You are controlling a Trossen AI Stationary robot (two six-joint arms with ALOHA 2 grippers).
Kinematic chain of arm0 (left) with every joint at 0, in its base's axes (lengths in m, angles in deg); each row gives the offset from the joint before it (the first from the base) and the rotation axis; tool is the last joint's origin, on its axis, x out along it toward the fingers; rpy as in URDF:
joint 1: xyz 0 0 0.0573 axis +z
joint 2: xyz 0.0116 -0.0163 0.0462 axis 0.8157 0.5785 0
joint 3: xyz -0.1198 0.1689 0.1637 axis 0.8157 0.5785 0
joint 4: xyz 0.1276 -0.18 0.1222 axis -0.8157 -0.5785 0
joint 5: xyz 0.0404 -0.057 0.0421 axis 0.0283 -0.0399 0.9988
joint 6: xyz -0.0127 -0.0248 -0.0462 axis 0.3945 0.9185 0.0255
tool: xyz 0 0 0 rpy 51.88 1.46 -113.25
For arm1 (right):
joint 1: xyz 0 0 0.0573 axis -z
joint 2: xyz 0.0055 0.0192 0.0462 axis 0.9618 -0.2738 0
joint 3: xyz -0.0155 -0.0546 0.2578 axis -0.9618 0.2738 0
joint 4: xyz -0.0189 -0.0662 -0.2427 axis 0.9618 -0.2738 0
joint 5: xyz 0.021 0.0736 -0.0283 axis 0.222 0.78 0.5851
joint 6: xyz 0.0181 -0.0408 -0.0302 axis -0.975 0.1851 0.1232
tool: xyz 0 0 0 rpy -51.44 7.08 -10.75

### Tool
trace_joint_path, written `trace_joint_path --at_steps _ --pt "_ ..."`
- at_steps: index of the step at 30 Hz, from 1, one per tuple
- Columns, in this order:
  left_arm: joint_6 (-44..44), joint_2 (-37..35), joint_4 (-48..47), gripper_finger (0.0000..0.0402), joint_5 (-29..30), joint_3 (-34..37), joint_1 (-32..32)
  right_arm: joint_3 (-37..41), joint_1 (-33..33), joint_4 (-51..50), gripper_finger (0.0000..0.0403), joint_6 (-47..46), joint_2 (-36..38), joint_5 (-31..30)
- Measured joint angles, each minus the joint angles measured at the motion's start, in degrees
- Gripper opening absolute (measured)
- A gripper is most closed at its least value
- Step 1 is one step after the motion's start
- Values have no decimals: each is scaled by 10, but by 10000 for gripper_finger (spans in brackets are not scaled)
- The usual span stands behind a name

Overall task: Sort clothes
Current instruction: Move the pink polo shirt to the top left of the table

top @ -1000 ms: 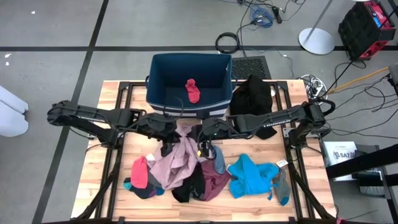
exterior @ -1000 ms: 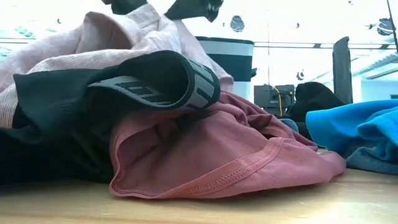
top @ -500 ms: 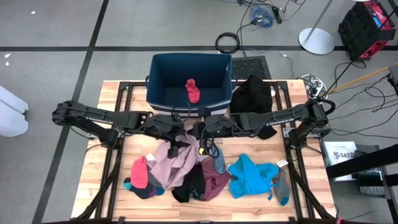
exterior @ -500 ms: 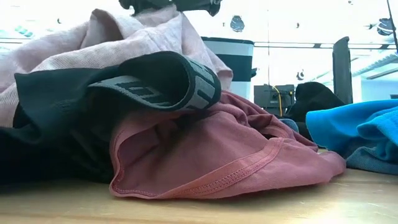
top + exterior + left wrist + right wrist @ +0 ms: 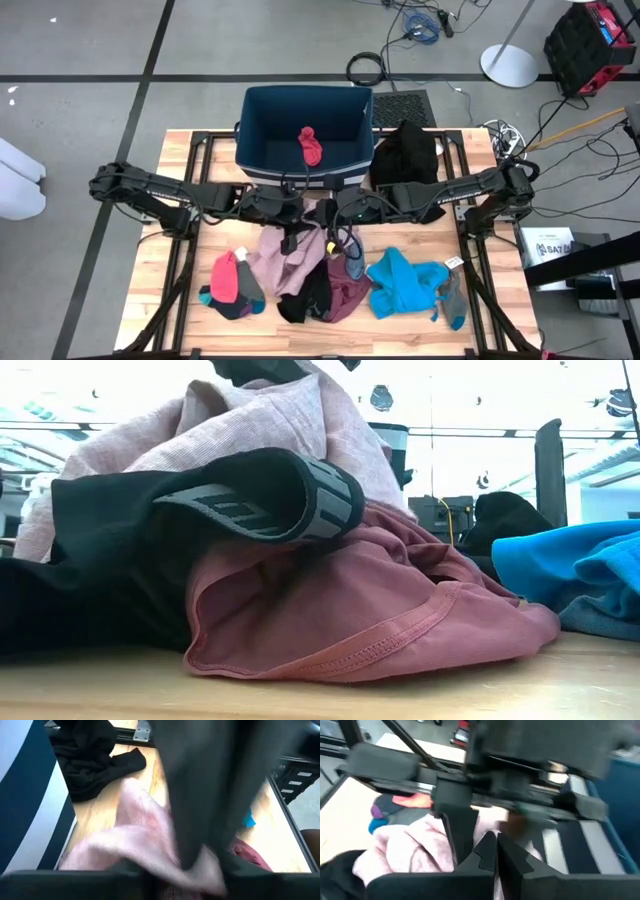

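Note:
A pale pink garment [image 5: 283, 258] [image 5: 250, 430] is drawn up from the pile at mid-table. My left gripper [image 5: 306, 217] and my right gripper [image 5: 323, 217] meet nose to nose above it, both shut on its raised top. Below it lie a black garment with a grey waistband [image 5: 250, 500], a maroon one [image 5: 370, 620] and a bright blue one [image 5: 405, 285]. A red sock [image 5: 311, 146] lies inside the dark blue bin [image 5: 258, 120]. In the right wrist view my right gripper [image 5: 495, 854] shows shut, with pink cloth on both sides. My left gripper has the pink garment's raised top [image 5: 200, 865] between its fingers, coming from the table's left and slanting down. The fingers hide the exact spot and the layers. My right gripper pinches the same raised top [image 5: 485, 832] between its shut fingers, slanting down from the right. The garment hangs below, its lower part on the pile.
A second black garment [image 5: 405, 155] lies at the far right beside the bin. Red and teal socks [image 5: 228, 283] lie at the near left, a grey sock [image 5: 452, 297] next to the blue garment. Bare wood shows along the near edge [image 5: 320, 695].
The left gripper has moved toward the table's right, closing in on the right one. The pink garment's top stands taller and narrower; its lower part stays on the pile.

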Motion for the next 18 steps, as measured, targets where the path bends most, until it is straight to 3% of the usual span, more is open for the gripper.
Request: trace_joint_path --at_steps 3,11,18 --pt "-9 0 1 21 2 0 -6 0 0 -20 0 -10 14 -1" --pt "-10 -1 2 16 12 0 -9 0 0 -108 4 -33 42 6" --pt "2 -13 -6 14 12 0 -8 0 -16 -117 91 -36 64 20"
